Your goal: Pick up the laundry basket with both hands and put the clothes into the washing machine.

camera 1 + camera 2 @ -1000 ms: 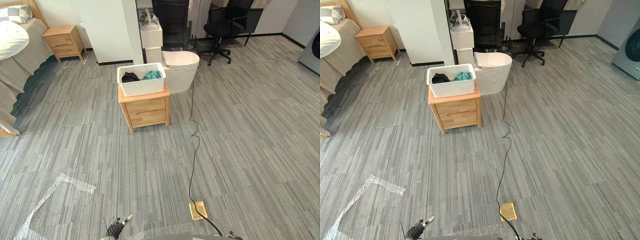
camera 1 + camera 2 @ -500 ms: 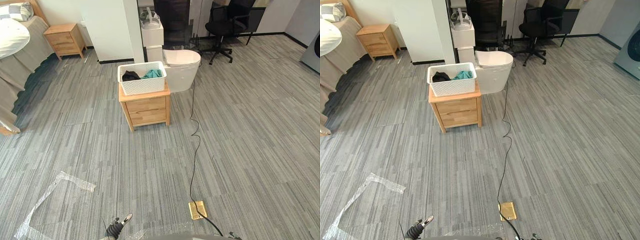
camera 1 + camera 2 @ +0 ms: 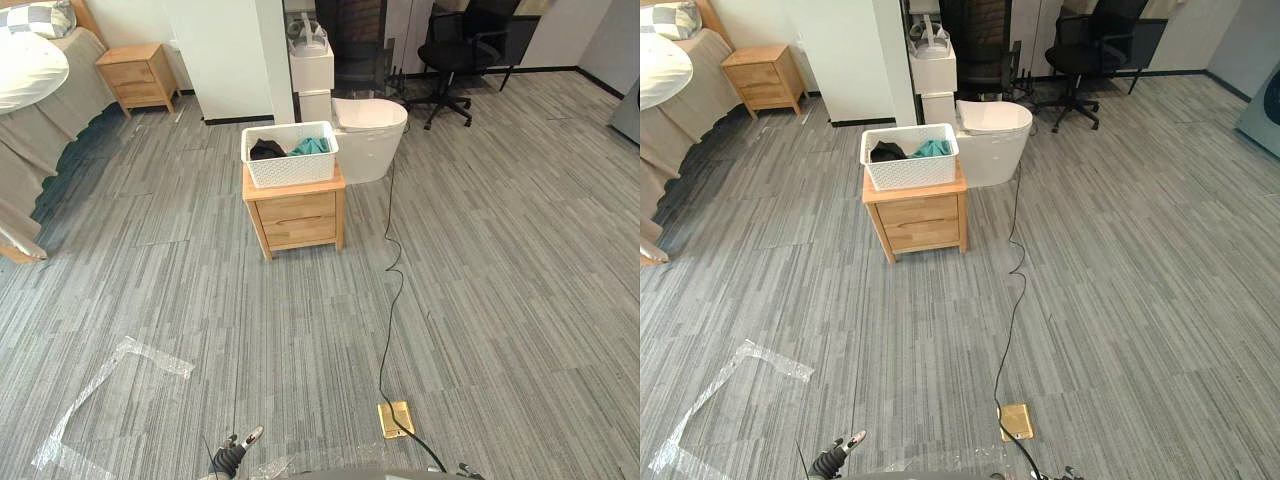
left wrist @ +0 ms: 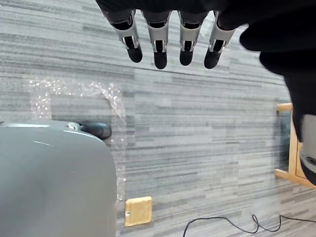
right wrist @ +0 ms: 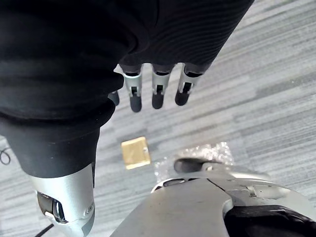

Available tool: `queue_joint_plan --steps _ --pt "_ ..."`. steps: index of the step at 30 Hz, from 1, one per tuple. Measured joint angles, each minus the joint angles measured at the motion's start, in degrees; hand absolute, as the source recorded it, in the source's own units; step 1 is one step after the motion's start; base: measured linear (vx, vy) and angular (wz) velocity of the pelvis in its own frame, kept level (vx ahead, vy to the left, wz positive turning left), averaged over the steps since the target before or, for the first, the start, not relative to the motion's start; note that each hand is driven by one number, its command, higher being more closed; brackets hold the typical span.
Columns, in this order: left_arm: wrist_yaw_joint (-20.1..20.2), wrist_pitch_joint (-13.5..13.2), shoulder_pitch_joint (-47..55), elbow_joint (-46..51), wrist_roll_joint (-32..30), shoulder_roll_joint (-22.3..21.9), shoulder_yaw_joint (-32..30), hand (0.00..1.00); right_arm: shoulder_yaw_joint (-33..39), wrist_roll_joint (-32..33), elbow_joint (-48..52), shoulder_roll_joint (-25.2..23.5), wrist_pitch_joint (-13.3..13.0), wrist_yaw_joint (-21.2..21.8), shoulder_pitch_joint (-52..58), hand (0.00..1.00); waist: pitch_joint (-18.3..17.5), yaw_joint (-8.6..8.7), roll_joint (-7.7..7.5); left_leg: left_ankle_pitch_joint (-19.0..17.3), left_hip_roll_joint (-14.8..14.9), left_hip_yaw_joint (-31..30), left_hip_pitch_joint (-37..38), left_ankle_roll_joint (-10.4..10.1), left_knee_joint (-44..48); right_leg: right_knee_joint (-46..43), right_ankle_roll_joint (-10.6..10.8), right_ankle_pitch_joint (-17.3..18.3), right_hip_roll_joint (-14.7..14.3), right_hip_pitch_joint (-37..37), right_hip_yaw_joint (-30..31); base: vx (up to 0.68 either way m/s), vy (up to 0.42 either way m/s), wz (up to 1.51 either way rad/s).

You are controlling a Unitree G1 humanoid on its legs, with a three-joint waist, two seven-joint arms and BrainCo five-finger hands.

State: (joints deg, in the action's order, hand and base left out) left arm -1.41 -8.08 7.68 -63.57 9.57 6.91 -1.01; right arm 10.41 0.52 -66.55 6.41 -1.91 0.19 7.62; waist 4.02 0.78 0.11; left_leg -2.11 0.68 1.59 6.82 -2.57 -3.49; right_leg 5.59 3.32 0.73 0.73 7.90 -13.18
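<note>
A white laundry basket (image 3: pixel 290 156) sits on a wooden nightstand (image 3: pixel 297 210) in the middle of the room, some way ahead of me. In it lie a black garment (image 3: pixel 264 151) and a teal garment (image 3: pixel 311 146). The washing machine (image 3: pixel 1266 106) shows at the far right edge. My left hand (image 4: pixel 159 47) hangs low over the floor, fingers straight, holding nothing. My right hand (image 5: pixel 157 92) hangs the same way, fingers relaxed and empty. Both hands are far from the basket.
A white toilet (image 3: pixel 368 136) stands right behind the nightstand, with black office chairs (image 3: pixel 455 50) beyond it. A bed (image 3: pixel 40 110) and a second nightstand (image 3: pixel 140 75) are at the left. A brass floor socket (image 3: pixel 396 419) and clear tape (image 3: pixel 110 390) lie near me.
The whole picture has shifted slightly to the right, so the camera has moved. The basket stays on the nightstand.
</note>
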Motion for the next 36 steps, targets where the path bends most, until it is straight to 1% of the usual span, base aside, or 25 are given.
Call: queue_joint_plan --steps 6,8,9,11,12,14,15,17,18,20,21,22,23,24,25,26,27,28,29,30,31,33,34,35,36 --pt "0.0 0.0 0.0 0.0 0.9 -0.1 -0.8 0.00 1.4 1.2 -0.1 -0.3 0.0 0.0 0.0 0.00 0.2 -0.09 -0.01 0.9 -0.1 -1.8 -0.5 0.3 -0.4 0.0 -0.1 0.0 0.0 0.1 -1.7 -0.05 -0.014 0.16" --pt "0.0 0.0 -0.1 0.0 1.3 0.1 -2.0 0.00 2.2 1.5 -0.2 -0.9 0.0 0.0 -0.6 0.00 1.3 0.00 -0.43 0.7 -0.3 -2.4 -1.5 0.2 1.5 -0.1 -0.6 0.4 0.2 0.8 -2.5 -0.07 -0.020 0.27" --pt "0.1 0.0 -0.6 0.3 1.5 0.2 -3.3 0.00 2.9 1.6 -0.2 -1.5 0.0 0.0 -0.9 0.00 2.3 0.03 -1.33 -1.0 -0.6 -2.8 -4.0 -0.1 6.3 -0.9 -1.6 1.0 0.5 0.7 -3.0 -0.09 -0.021 0.43" --pt "0.1 0.0 -1.2 1.4 2.4 0.3 -5.1 0.00 3.3 1.6 -0.2 -1.7 0.0 0.0 -1.5 0.00 5.0 -0.63 -1.90 -4.2 -0.3 -1.9 -9.5 -1.0 19.1 -2.6 -3.3 2.6 0.6 0.6 -3.7 -0.12 -0.015 0.32" --pt "0.1 0.2 -1.5 1.6 2.9 0.0 -5.9 0.00 3.3 1.6 -0.1 -1.6 0.0 0.0 -1.5 0.00 5.9 -1.83 -1.88 -5.0 0.5 1.0 -13.4 -1.0 26.1 -3.2 -4.0 3.3 0.7 0.6 -3.7 -0.13 0.001 0.05" --pt "0.1 0.3 -0.7 1.7 3.3 -0.5 -6.0 0.00 3.4 1.6 0.0 -1.0 0.0 0.0 -1.5 0.00 6.2 -2.00 -1.25 -6.6 3.2 6.9 -16.5 0.8 31.3 -3.5 -3.8 3.7 0.2 0.6 -3.7 -0.09 0.038 0.00" --pt "0.1 0.4 0.0 1.8 3.3 -1.0 -6.0 0.00 3.4 1.7 0.3 -0.6 0.0 0.0 -1.5 0.00 6.2 -1.90 -0.31 -7.0 4.7 10.5 -17.6 1.4 31.1 -3.5 -3.7 3.9 0.2 0.7 -3.7 -0.02 0.096 0.02" --pt "0.1 0.4 0.1 1.8 3.3 -1.2 -6.0 0.00 4.4 1.7 0.4 -0.2 0.1 0.0 -1.7 0.00 6.2 -1.97 0.73 -6.6 5.4 12.5 -19.7 1.5 26.5 -3.6 -3.3 4.2 1.0 -0.5 -3.0 0.02 0.132 -0.14" --pt "0.1 0.4 0.1 1.8 3.3 -1.6 -6.0 0.00 4.4 1.7 0.4 0.1 0.1 0.0 -1.5 0.00 5.9 -2.31 1.15 -6.5 5.4 12.4 -21.0 1.4 23.6 -4.1 -2.4 4.8 1.9 -1.9 -2.2 0.08 0.197 -0.41" --pt "0.1 0.4 0.0 1.7 3.3 -2.2 -6.4 0.00 4.5 1.7 0.4 0.4 0.3 0.0 -1.4 0.00 5.4 -3.34 1.89 -7.2 5.5 11.0 -22.8 1.8 24.8 -5.6 -0.9 5.7 3.1 -2.8 -0.8 0.18 0.235 -0.40" --pt "0.1 0.6 0.4 1.7 3.3 -2.6 -6.8 0.00 5.4 1.7 0.4 0.6 0.4 0.0 -0.8 0.00 4.6 -3.26 2.96 -8.3 5.7 9.8 -23.0 2.6 25.8 -7.5 0.9 7.2 3.6 -2.6 -0.7 0.25 0.226 -0.12" --pt "0.1 0.8 0.8 1.5 3.4 -3.0 -6.9 0.00 6.1 1.9 0.3 0.4 0.4 0.0 -0.5 0.00 4.4 -3.13 2.97 -8.8 5.6 9.9 -22.9 3.4 27.3 -9.4 2.0 8.8 4.5 -2.5 -0.7 0.37 0.303 -0.08" --pt "0.2 0.8 1.1 1.5 3.4 -2.4 -7.0 0.00 7.8 2.2 0.1 0.0 0.4 0.0 0.5 0.00 2.8 -3.26 2.17 -11.2 3.7 11.0 -21.5 3.9 28.0 -17.8 4.7 12.4 7.2 -4.7 0.0 0.40 0.283 0.06" --pt "0.2 0.8 1.1 1.0 3.4 -1.6 -6.9 0.00 8.4 2.3 0.2 -0.9 0.2 -0.1 0.6 0.00 1.9 -3.08 0.67 -12.5 1.0 11.1 -19.0 4.4 27.0 -31.9 5.4 15.1 11.0 -9.4 1.3 0.52 0.311 0.09" --pt "0.3 1.0 1.2 1.0 3.4 -1.2 -6.9 0.00 9.0 2.4 0.4 -1.3 0.1 0.0 0.5 0.00 1.9 -2.96 0.02 -12.8 -0.1 11.1 -17.3 4.8 26.2 -39.7 5.2 14.9 12.7 -11.8 1.8 0.53 0.246 0.27" --pt "0.3 1.3 1.2 1.0 3.4 -0.6 -6.8 0.00 9.6 2.4 0.6 -2.1 -0.1 0.0 0.4 0.00 2.4 -2.36 -1.05 -13.1 -1.8 11.3 -12.8 5.1 23.9 -54.6 3.6 13.3 14.9 -16.0 2.5 0.56 0.188 0.27" --pt "0.3 1.4 1.4 1.2 3.3 -0.1 -5.9 0.00 9.8 2.3 0.5 -2.6 0.0 0.1 0.2 0.00 2.6 -1.91 -1.29 -13.4 -2.8 11.1 -7.5 5.8 21.0 -64.3 2.8 12.8 15.4 -18.1 2.0 0.47 0.116 0.19" --pt "0.3 1.6 1.5 1.2 3.3 0.0 -5.5 0.00 9.9 2.2 0.5 -2.5 0.0 0.1 0.2 0.00 2.7 -1.82 -1.28 -13.4 -2.9 10.9 -4.8 5.8 19.2 -66.5 2.4 13.1 15.0 -18.5 1.4 0.48 0.084 0.06" --pt "0.3 1.6 1.4 1.2 3.3 0.0 -4.9 0.00 9.9 2.2 0.7 -2.4 -0.1 0.2 0.1 0.00 2.7 -1.71 -0.97 -13.3 -2.8 10.5 0.1 5.8 15.6 -67.2 0.9 14.6 13.8 -19.6 -1.5 0.49 0.061 0.03" --pt "0.4 1.6 0.7 1.2 3.3 0.0 -4.1 0.00 9.9 2.2 1.0 -2.4 -0.2 0.2 0.0 0.00 2.8 -1.42 -0.53 -12.9 -2.1 10.4 3.3 5.0 12.9 -64.0 -0.1 16.5 12.4 -22.1 -4.7 0.50 0.043 0.08" --pt "0.5 1.6 0.1 1.1 3.3 -0.2 -4.0 0.00 9.9 2.3 1.2 -2.3 -0.2 0.2 0.1 0.00 2.9 -1.27 -0.23 -12.7 -1.7 10.4 4.2 4.7 12.1 -61.2 -0.9 17.0 11.6 -23.4 -6.3 0.50 0.014 0.19" --pt "0.6 1.6 -2.2 1.3 3.2 -1.5 -4.0 0.00 10.1 2.3 2.5 -2.0 -0.3 0.2 0.0 0.00 3.8 -0.09 1.32 -13.0 0.6 9.4 6.5 2.4 10.8 -47.1 -1.8 16.5 8.4 -28.3 -8.7 0.57 -0.025 0.36" --pt "0.8 1.5 -3.0 1.3 3.1 -2.4 -4.0 0.00 10.4 2.3 2.7 -1.7 -0.2 0.2 0.0 0.00 4.2 0.46 1.98 -12.8 1.7 9.3 7.8 0.9 9.7 -36.5 -2.2 12.0 6.7 -30.7 -7.1 0.54 -0.060 0.40" --pt "1.0 1.5 -3.5 1.3 3.1 -2.8 -4.0 0.00 10.5 2.3 2.7 -1.7 0.0 0.2 0.1 0.00 4.3 0.68 2.11 -12.9 2.0 9.3 8.5 0.4 9.2 -30.7 -2.0 8.9 5.9 -31.6 -5.5 0.58 -0.106 0.44" --pt "1.3 1.4 -4.0 1.3 2.9 -3.4 -4.2 0.00 10.7 2.4 2.5 -2.0 0.2 0.2 0.5 0.00 4.5 1.00 1.73 -13.4 2.2 9.0 10.3 -1.1 8.4 -20.4 -1.6 2.4 4.6 -32.0 -0.6 0.63 -0.172 0.48"
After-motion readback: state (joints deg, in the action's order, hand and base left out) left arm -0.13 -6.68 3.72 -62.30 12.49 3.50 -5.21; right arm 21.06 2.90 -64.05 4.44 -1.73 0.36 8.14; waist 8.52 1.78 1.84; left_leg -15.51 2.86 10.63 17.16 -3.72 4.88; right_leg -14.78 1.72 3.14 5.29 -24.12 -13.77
